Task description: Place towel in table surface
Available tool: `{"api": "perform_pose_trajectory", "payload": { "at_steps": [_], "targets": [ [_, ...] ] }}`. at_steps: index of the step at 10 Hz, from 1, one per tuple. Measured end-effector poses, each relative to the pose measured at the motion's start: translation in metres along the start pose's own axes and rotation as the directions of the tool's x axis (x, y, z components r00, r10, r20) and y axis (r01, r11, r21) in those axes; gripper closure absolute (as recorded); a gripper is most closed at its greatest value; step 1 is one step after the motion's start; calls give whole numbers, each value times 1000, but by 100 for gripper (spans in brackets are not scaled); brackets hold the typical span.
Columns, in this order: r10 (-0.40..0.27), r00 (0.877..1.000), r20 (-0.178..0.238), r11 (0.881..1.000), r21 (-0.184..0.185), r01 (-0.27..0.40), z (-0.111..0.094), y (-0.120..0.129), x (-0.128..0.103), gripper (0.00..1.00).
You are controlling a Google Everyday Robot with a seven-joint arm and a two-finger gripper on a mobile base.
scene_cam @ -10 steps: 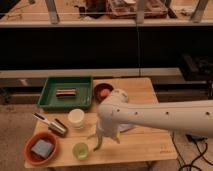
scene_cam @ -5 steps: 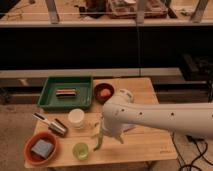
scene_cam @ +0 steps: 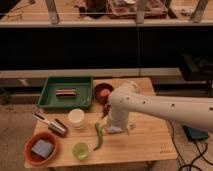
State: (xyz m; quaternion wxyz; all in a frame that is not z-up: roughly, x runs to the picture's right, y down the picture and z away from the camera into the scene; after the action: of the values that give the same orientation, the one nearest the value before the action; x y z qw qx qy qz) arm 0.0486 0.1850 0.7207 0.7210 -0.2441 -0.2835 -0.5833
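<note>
One cloth, down on the wood

The tool point(scene_cam: 119, 128) hovers above the tabletop point(scene_cam: 147, 141) just right of the green chili point(scene_cam: 98, 136), its jaws spread and empty. The towel point(scene_cam: 112, 130) shows as a grey-blue scrap below it, seemingly lying on the planks rather than pinched. This bare patch keeps it apart from the white cup point(scene_cam: 76, 118), the green tray point(scene_cam: 50, 102) and the orange bowl point(scene_cam: 30, 157), and nothing is being placed now.

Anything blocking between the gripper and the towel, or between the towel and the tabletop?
Nothing visible. The gripper hovers over the light wooden plank tabletop, with the small wrinkly grey-blue towel below its tip. The green chili pepper lies beside it.
</note>
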Motion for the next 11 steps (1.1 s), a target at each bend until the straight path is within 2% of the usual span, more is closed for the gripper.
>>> {"api": "perform_pose_trajectory", "payload": {
  "at_steps": [3,5,7,10,11],
  "targets": [
    [42,999,12,999,-19,-42,-3,32,76,20],
    [57,998,26,998,-23,-56,2,40,96,20],
    [75,996,51,997,-25,-74,15,51,95,20],
    [107,990,95,994,-39,-104,54,62,80,20],
    [117,988,105,993,-42,-113,59,67,77,20]
  ]
}}
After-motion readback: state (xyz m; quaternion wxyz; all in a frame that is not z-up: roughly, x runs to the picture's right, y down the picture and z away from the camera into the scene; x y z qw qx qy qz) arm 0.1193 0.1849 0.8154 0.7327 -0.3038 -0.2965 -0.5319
